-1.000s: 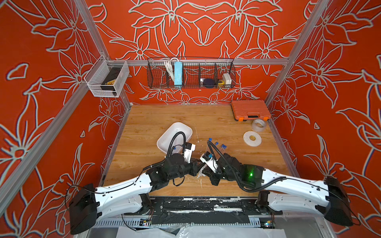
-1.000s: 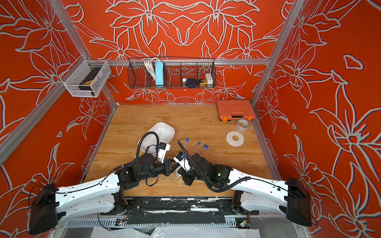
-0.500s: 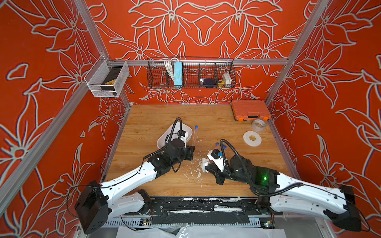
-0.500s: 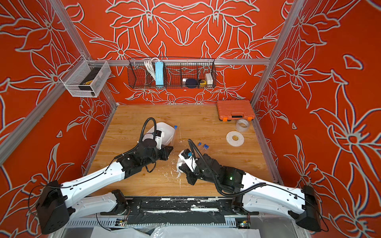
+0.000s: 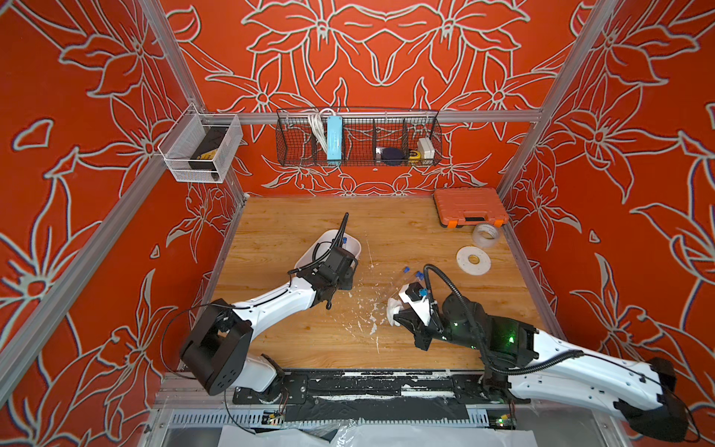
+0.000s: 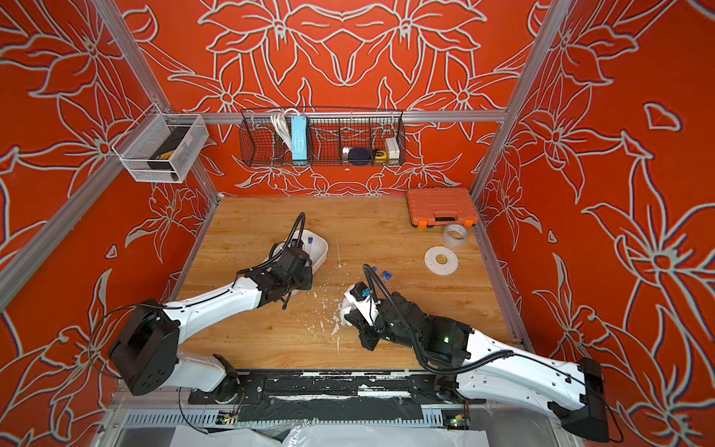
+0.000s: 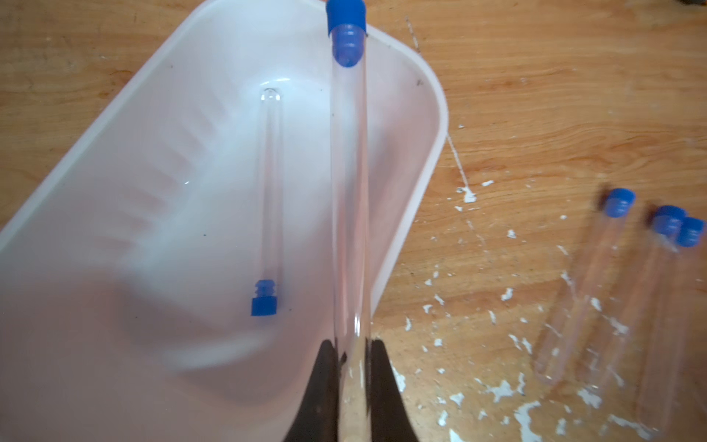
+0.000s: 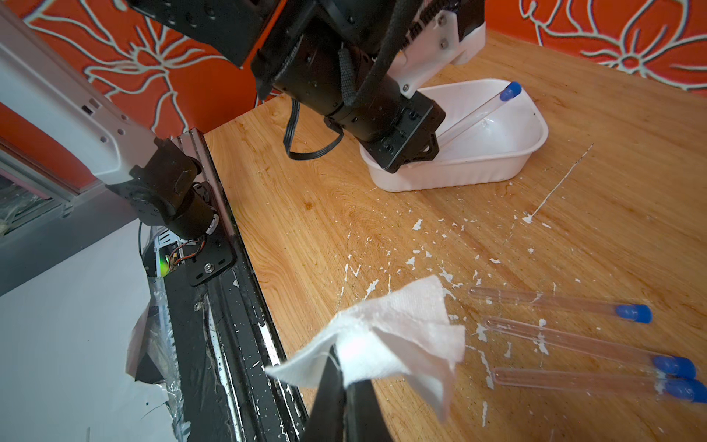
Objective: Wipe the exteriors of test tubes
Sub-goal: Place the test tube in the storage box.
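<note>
My left gripper (image 7: 351, 356) is shut on the lower end of a clear test tube (image 7: 348, 183) with a blue cap, holding it over the white tray (image 7: 424, 114). A second tube (image 7: 269, 191) lies inside the tray. Three more test tubes (image 8: 554, 304) lie side by side on the wooden table, just behind my right gripper (image 8: 346, 379). That gripper is shut on a crumpled white tissue (image 8: 398, 336) held above the table. In a top view the tray (image 5: 356, 244) sits left of centre and the tissue (image 5: 391, 309) is at centre front.
An orange case (image 5: 468, 207) and two tape rolls (image 5: 485, 234) (image 5: 473, 260) sit at the back right. Wire baskets (image 5: 358, 139) (image 5: 201, 149) hang on the walls. White flecks (image 5: 363, 313) litter the table between the arms.
My left arm has swung away from the centre and back to the tray, carrying the tube. My right gripper with the tissue has drawn slightly back to the right.
</note>
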